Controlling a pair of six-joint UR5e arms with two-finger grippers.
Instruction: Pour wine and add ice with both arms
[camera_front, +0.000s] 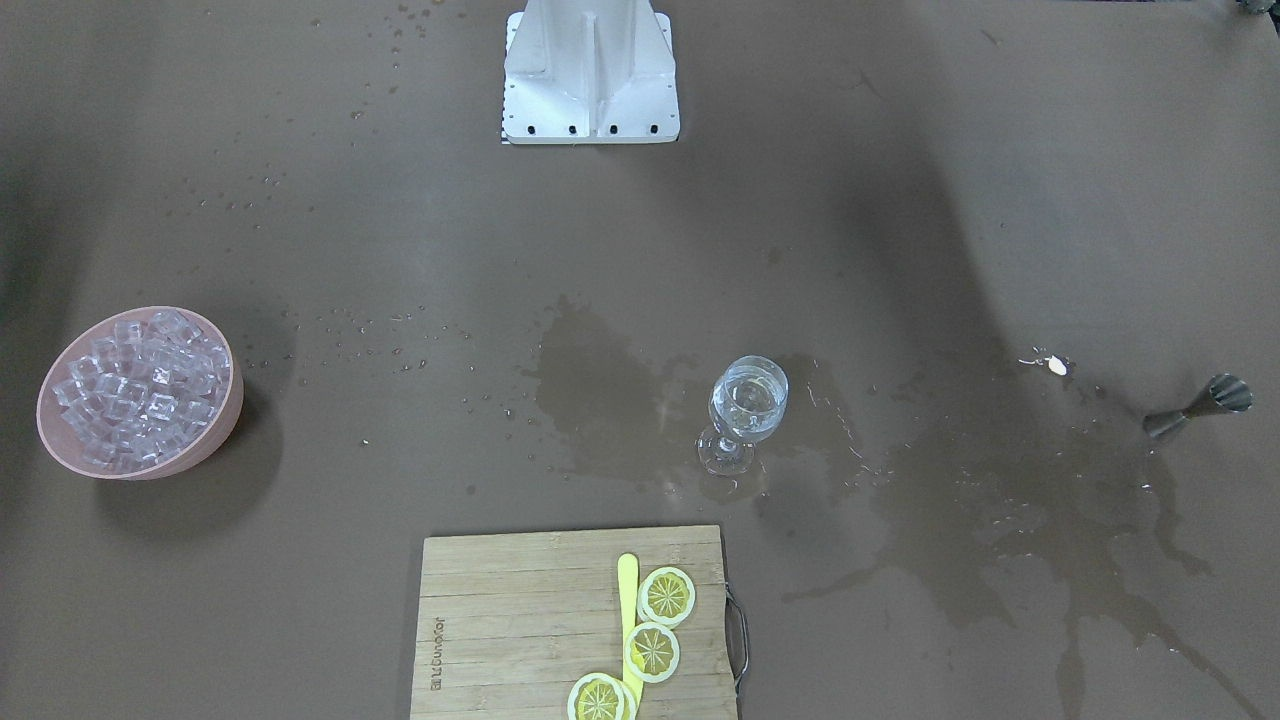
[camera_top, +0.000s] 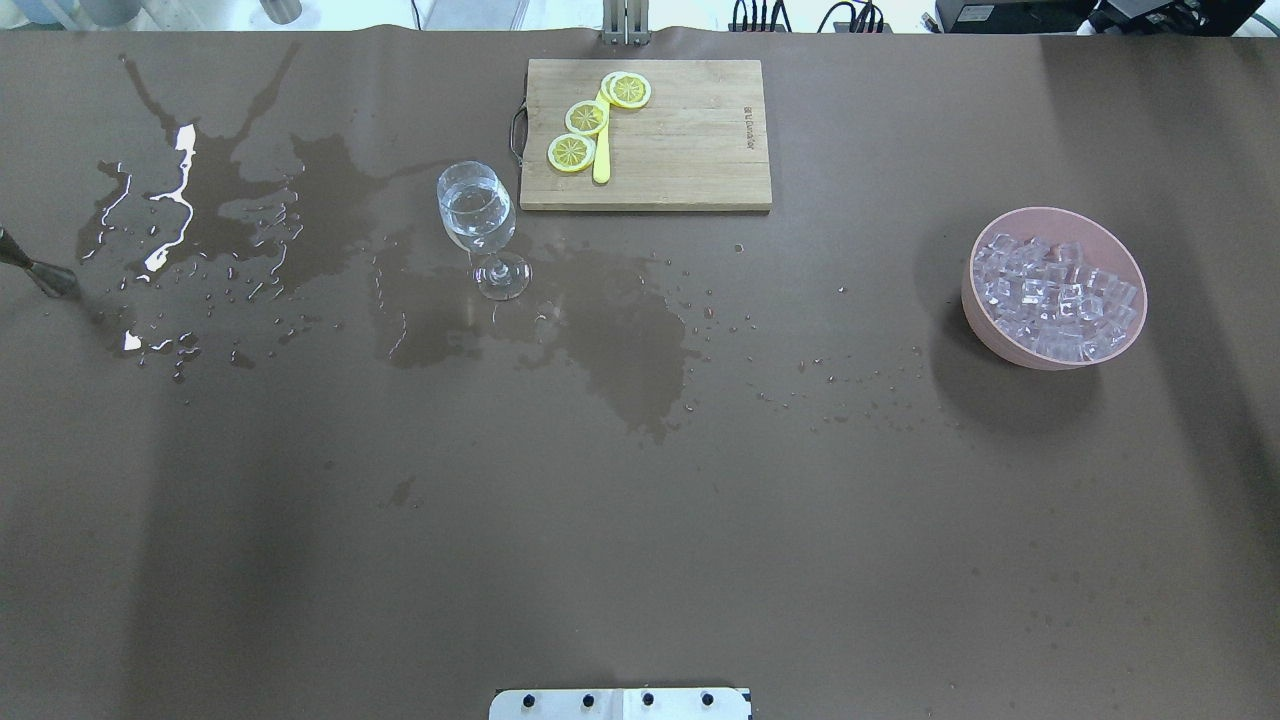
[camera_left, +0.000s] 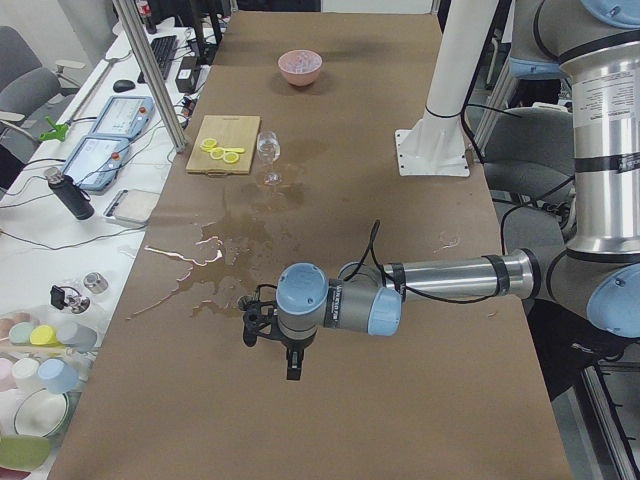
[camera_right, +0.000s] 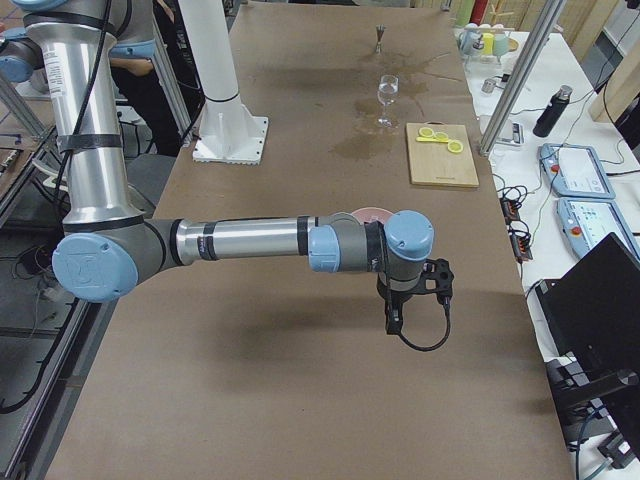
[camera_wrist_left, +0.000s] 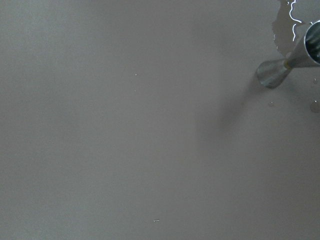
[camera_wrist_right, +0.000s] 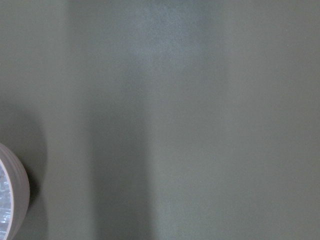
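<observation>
Overhead exterior, left to right: metal jigger (camera_top: 40, 272) at the edge of the tabletop (camera_top: 640, 520), with a wet spill (camera_top: 230, 195) beside it. Wine glass (camera_top: 500, 278) stands upright, holding the wine (camera_top: 477, 212). Cutting board (camera_top: 690, 150) with lemon slices (camera_top: 586, 117) sits just behind the glass. Pink bowl (camera_top: 985, 330) far right, full of ice (camera_top: 1050, 290). Side views: left pincer (camera_left: 292, 368) hangs over bare tabletop near the jigger, right pincer (camera_right: 391, 322) hangs near the bowl. Cannot tell whether either is released or clenched.
</observation>
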